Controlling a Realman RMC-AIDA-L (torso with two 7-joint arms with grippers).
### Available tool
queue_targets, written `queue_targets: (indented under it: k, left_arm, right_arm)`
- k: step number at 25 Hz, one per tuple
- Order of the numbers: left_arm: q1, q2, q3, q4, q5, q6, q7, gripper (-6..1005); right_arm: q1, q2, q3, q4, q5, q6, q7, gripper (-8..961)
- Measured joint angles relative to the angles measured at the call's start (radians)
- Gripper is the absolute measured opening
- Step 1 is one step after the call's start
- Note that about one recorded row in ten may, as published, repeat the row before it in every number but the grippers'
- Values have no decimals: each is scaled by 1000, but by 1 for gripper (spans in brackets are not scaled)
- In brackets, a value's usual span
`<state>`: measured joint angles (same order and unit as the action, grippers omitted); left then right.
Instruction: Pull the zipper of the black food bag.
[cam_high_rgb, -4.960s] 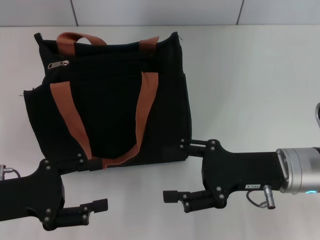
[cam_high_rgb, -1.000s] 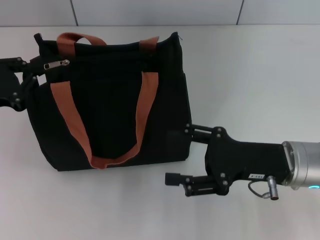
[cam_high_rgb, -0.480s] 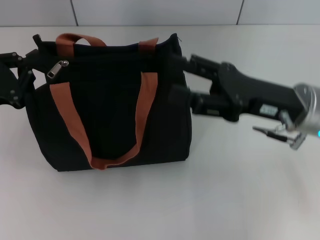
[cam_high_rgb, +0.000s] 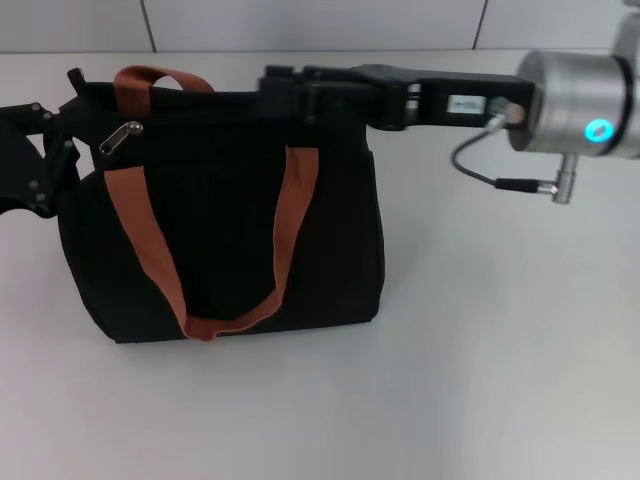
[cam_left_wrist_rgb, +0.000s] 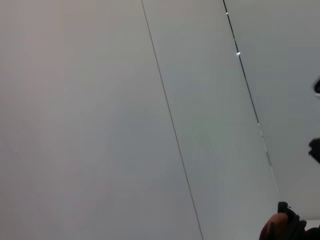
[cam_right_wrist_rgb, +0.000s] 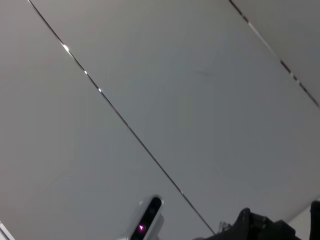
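White tabletop (cam_high_rgb: 480, 380) lay under a pale panelled wall. At the bag's upper left corner, the left gripper (cam_high_rgb: 62, 125) sat beside the small silver zipper pull (cam_high_rgb: 121, 137); its fingers were closed. Reaching over the top edge was the right gripper (cam_high_rgb: 285, 90); its finger spacing could not be told. Between them stood the large black fabric food bag (cam_high_rgb: 220, 210), brown-orange straps (cam_high_rgb: 140, 235) in front.

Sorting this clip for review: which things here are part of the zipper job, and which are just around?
Job:
black food bag
zipper
left gripper, at the bag's corner near the zipper
right gripper, over the bag's top edge

Just around:
white table
wall panels
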<state>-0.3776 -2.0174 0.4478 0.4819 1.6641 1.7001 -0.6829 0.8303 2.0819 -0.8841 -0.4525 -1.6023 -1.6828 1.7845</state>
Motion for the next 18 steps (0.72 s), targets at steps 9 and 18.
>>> queue_targets:
  k: [9, 18]
  left_arm:
    - [-35, 0, 3, 0, -4, -5, -25, 0]
    - [-42, -2, 1, 1, -4, -1, -29, 0]
  right_arm:
    - [110, 1, -165, -25, -4, 192, 227, 765]
    - [150, 2, -208, -15, -2, 261, 337, 542]
